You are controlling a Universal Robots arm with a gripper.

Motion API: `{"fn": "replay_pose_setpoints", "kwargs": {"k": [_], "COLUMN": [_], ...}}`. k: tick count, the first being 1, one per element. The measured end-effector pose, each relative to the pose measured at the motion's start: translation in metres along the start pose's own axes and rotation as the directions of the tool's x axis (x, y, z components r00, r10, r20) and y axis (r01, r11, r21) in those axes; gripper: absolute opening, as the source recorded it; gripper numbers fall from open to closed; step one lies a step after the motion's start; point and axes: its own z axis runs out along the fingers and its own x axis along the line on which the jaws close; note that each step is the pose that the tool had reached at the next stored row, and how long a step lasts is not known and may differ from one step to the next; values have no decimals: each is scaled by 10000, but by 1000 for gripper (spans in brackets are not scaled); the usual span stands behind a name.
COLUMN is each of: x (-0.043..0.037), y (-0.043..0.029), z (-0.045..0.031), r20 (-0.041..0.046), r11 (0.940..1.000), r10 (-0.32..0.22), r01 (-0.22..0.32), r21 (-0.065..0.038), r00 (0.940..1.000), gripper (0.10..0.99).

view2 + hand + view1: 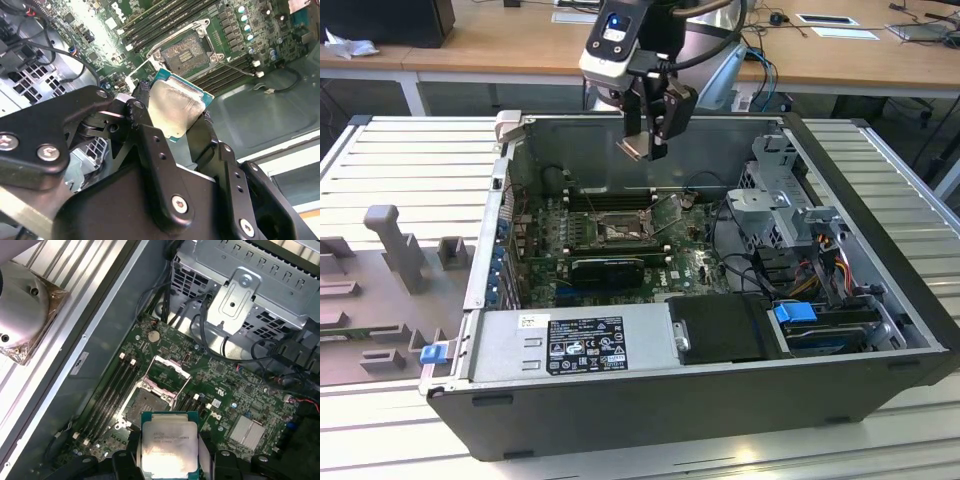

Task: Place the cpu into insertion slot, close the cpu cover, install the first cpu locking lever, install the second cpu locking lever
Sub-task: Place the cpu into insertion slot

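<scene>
**CPU hanging in the fingers above the uncovered socket**

At the exterior view's left, a grey moulded fixture (395, 240) is lying on the slatted metal tabletop (420, 150), just beside the open computer case (720, 400). Along the near side of that case, a silver and black power supply (580, 345) is sitting on its edge. Behind it the green circuit board (690, 265) is lying flat. The insertion slot (617, 232) is sitting bare near the board's middle, with the long black memory slots (605, 200) running just beside it. The cpu cover (667, 209) is standing swung up at the slot's edge, on the side towards the exterior view's right, so the recess is lying uncovered.

Above the slot and well clear of the board, the gripper (650, 140) is hanging from the arm. Its fingers (155, 150) are clamping the cpu (172, 107) by two opposite edges, and the chip's pale metal top is facing the wrist cameras. In both wrist views the slot is lying beyond the held chip, apart from it.

Towards the exterior view's right, a perforated metal drive cage (770, 200) is standing inside the case, with bundled cables (820, 260) trailing near it.
</scene>
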Motion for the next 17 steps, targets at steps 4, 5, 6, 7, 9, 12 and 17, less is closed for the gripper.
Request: {"fn": "replay_pose_setpoints", "kwargs": {"k": [4, 5, 6, 7, 9, 12, 17], "x": [1, 1, 1, 1, 1, 1, 1], "y": [-3, -3, -3, -3, -3, -3, -4], "z": [2, 3, 3, 4, 6, 8, 11], "r20": [26, 31, 37, 44, 57, 87, 121], "r11": [9996, 9994, 9991, 9988, 9979, 9952, 9905], "r10": [299, 358, 425, 495, 648, 975, 1374], "r01": [-299, -358, -425, -495, -648, -974, -1374], "r21": [-7, -8, -10, -11, -15, -23, -35], "r00": [9995, 9994, 9991, 9988, 9979, 9952, 9904], "gripper": [541, 541, 541, 541, 541, 541, 541]}}
